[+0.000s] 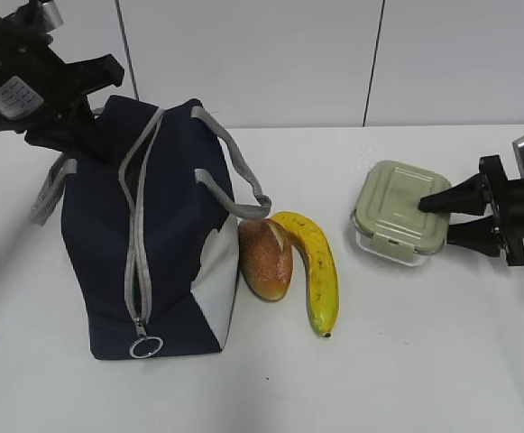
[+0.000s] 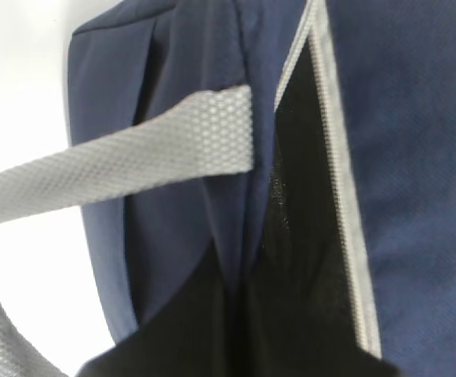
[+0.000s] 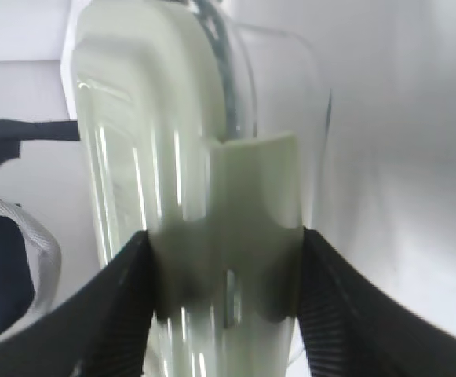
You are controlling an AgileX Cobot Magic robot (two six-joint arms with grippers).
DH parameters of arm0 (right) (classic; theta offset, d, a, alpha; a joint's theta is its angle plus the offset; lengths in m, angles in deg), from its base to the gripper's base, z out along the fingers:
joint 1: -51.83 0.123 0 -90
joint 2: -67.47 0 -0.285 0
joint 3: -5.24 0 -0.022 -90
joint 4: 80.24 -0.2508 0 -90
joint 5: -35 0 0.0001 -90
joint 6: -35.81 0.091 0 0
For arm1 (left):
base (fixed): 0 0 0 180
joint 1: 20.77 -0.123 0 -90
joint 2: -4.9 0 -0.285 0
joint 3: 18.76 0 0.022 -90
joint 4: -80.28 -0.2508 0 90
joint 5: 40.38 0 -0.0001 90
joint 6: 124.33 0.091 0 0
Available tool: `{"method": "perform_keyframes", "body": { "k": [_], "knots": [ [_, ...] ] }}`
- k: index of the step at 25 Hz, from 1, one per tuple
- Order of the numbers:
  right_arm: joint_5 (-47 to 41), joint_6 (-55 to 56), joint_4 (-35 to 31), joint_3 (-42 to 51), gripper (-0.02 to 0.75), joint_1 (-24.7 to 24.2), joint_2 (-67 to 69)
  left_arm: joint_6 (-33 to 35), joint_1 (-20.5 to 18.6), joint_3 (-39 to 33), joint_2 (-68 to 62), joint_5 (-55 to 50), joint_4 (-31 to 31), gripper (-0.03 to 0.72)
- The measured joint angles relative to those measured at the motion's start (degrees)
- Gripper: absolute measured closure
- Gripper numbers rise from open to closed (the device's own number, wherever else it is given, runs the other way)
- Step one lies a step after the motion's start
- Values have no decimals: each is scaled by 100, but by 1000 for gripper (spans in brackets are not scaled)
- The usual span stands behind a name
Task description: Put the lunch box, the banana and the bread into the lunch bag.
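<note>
The right pincer (image 1: 435, 219) sits at the right edge of the exterior view, its two black fingers straddling the near end of the lunch box (image 1: 397, 210). In the right wrist view the fingers (image 3: 118, 306) flank the sage-green lid clip on both sides and look to be touching it, so the pincer seems clamped on the lunch box, or very nearly so; whether the grip is firm I cannot tell. The box rests on the white counter (image 1: 406, 361) in the right middle of the frame, not lifted.

The left pincer (image 1: 74, 135) is in the upper left of the exterior view, pressed into the top rear corner of the lunch bag (image 1: 108, 234). Its fingers are closed together, and it appears to pinch the navy fabric there, though the contact itself is hidden. The left wrist view shows a grey strap (image 2: 133, 153) and the zipper parted over a dark interior, so the bag stands open.

Outward from there, the bread (image 1: 264, 258) lies touching the bag's white side panel at frame centre, with the banana (image 1: 316, 271) just beside it on the right.

Judging by this, nothing is in the bag yet. The lunch box is the item in hand; banana and bread remain untouched.
</note>
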Motion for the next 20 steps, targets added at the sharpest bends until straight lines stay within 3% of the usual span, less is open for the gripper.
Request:
{"method": "perform_keyframes", "body": {
  "k": [6, 12, 20],
  "knots": [
    [71, -25, -353, -118, 360, 353, -527, 162, 0, 0, 0, -13, 231, 691],
    [-70, 280, -568, -543, 360, 1469, -1411, 830, 0, 0, 0, -18, 1006, 691],
    [-274, 1276, -387, -1708, 360, 2691, -1648, 1133, 0, 0, 0, 0, 1184, 691]
  ]
}}
